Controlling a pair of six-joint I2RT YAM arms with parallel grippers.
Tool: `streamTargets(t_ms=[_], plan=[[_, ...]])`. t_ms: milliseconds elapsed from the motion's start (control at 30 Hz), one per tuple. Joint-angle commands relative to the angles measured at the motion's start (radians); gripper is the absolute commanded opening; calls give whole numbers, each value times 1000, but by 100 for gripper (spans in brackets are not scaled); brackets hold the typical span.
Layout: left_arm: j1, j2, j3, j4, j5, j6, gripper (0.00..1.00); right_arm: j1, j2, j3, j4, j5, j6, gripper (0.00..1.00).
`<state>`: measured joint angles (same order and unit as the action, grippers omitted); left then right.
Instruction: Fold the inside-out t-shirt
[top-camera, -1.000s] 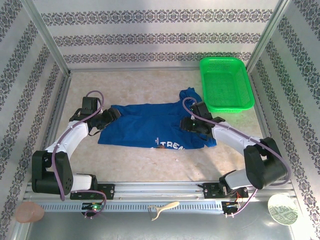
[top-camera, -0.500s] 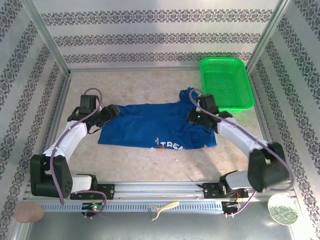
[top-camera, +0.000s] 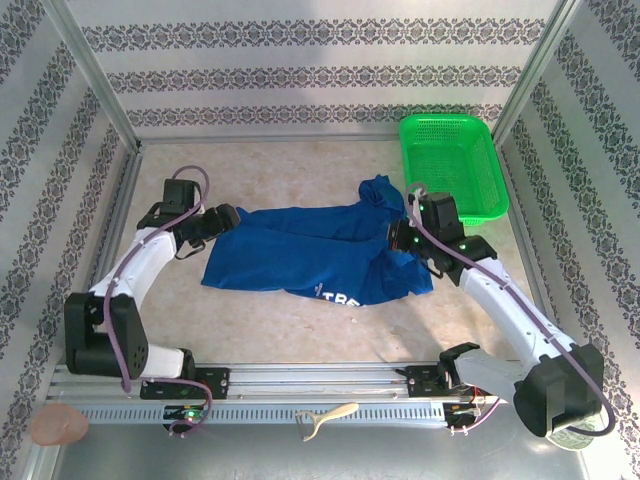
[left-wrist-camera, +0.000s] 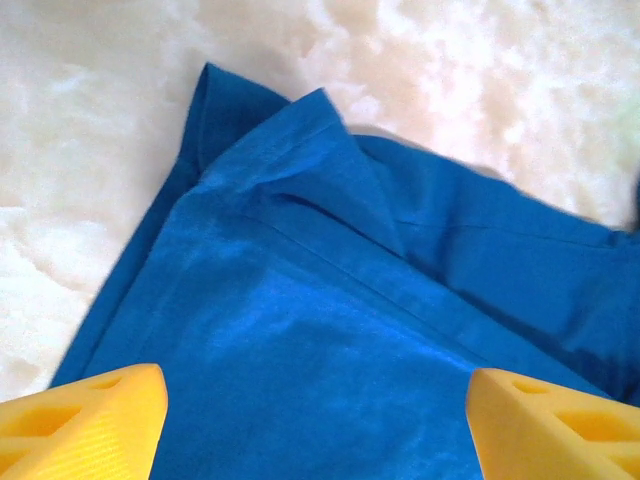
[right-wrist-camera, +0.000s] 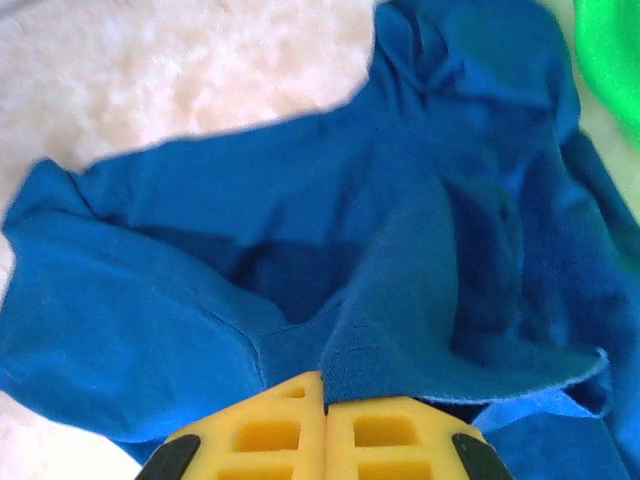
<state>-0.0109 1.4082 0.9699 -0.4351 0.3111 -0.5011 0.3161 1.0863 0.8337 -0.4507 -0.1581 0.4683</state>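
Two grippers at opposite ends of the royal-blue soft cloth t-shirt (top-camera: 300, 250), spread on the pale table (top-camera: 300, 165).
Left gripper (left-wrist-camera: 318, 405) wide open, cloth lying between its fingers, ungripped; right gripper (right-wrist-camera: 323, 400) closed, pinching a raised fold.

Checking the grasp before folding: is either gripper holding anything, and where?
The right gripper is shut on the t-shirt, pinching a raised fold near its right end. The left gripper is open, holding nothing.
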Motion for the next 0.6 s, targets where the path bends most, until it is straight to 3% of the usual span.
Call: streamTargets(t_ms=[0,400,567], plan=[[10,72,60,-51,-44,73,78,-5,-81,-60,-21,8,25,0],[8,435,313,-129,-103,150,77,-12,-231,-190,-61,9,74,0],[8,501,330,-119,-47,169,75,-30,-232,-171,-68,-8,66,0]])
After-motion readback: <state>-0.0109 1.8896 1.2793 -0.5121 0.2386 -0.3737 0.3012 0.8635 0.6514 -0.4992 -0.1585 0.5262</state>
